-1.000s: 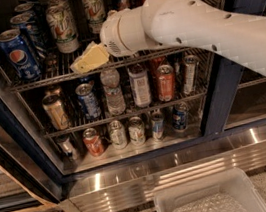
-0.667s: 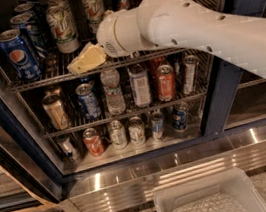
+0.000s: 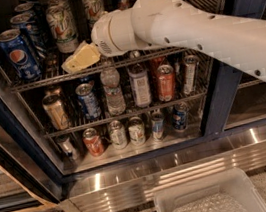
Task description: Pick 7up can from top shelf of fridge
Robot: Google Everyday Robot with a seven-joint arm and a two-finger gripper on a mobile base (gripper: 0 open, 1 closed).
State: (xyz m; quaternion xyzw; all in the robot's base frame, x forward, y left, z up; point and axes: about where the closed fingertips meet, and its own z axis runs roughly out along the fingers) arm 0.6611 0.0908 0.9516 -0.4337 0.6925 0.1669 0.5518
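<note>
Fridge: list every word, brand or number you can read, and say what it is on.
"7up": green lettering on the 7up can on the top shelf, with the gripper just in front of it.
On the blue can at that shelf's left end: a round red, white and blue logo, no legible word.
On the drinks on the lower racks: labels too blurred to read.

7up can (image 3: 62, 24) on top shelf (image 3: 33, 84), left part of fridge (image 3: 184, 168); Pepsi can (image 3: 19, 53) left of it; gripper (image 3: 80, 59) just before it, over shelf front rail; tray (image 3: 209, 197) near, on floor before fridge
</note>
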